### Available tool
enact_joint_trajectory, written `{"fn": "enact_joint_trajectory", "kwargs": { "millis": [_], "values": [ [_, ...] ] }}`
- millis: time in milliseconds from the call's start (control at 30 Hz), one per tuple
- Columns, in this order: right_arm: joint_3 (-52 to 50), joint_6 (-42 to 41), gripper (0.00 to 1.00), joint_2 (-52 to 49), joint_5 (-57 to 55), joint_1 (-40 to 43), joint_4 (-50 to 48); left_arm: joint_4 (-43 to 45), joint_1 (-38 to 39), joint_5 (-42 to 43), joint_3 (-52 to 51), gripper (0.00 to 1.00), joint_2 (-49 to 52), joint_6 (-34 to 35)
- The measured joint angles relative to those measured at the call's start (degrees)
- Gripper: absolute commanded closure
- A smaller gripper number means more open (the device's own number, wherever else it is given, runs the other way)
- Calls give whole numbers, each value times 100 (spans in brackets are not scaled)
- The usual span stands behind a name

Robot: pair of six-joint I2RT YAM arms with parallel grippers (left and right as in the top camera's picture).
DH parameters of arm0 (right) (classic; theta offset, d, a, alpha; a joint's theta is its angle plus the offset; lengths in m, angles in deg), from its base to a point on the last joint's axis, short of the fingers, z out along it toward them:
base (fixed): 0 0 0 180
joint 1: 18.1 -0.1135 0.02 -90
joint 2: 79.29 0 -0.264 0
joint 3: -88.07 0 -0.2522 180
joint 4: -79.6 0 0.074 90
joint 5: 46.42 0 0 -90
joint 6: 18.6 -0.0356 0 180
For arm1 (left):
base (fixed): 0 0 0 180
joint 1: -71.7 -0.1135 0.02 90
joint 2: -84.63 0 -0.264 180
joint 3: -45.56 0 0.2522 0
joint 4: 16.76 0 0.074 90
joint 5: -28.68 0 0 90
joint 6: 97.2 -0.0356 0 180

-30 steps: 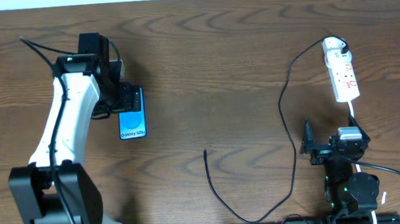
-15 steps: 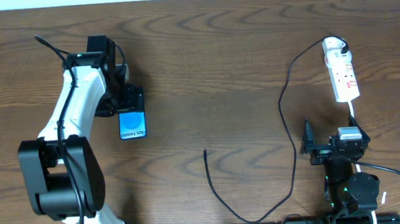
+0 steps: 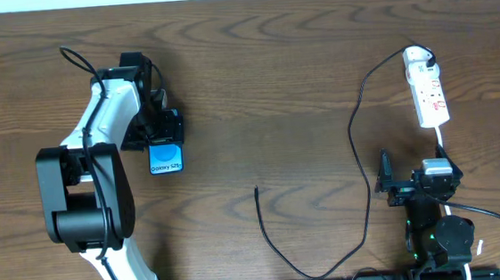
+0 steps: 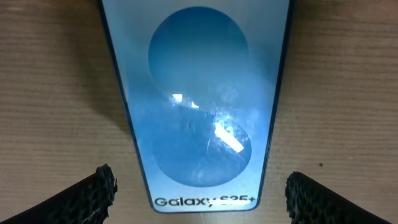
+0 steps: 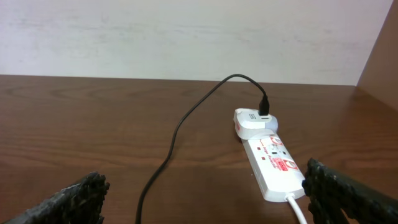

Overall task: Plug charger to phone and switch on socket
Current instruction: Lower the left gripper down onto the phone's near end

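Overhead, the phone [image 3: 166,158] is lying flat on the table [image 3: 262,67] at the left, with its upper part hidden under the left pincer [image 3: 162,129]. The charger [image 3: 368,204] is looping across the right half of the table. Its loose tip is resting near the middle, well apart from the phone, and its other end is running up to the socket [image 3: 428,90] at the far right. The right pincer [image 3: 386,181] is sitting folded near the front edge, just below the socket.

The left wrist view is giving the detail the overhead cannot. The left pincer [image 4: 202,196] is standing apart, one finger on each side of the phone's [image 4: 199,106] lower end, with bare wood showing between each finger and the phone's black edge. The bright blue screen is reading "Galaxy S25+", though glare is washing out part of the lettering.

The right wrist view is showing the right pincer [image 5: 211,196] spread wide and gripping nothing. Beyond it, the charger's [image 5: 180,134] black plug is sitting in the rounded far end of the socket [image 5: 270,158]. A white cord [image 5: 298,208] is leaving the socket's near end. The socket's red marks are too small to read.
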Motion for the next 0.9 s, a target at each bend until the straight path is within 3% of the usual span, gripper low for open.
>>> {"fn": "enact_joint_trajectory", "kwargs": {
  "millis": [900],
  "values": [
    [0,0,1,0,-2,0,0,417,0,33,0,11,9,17]
  ]
}}
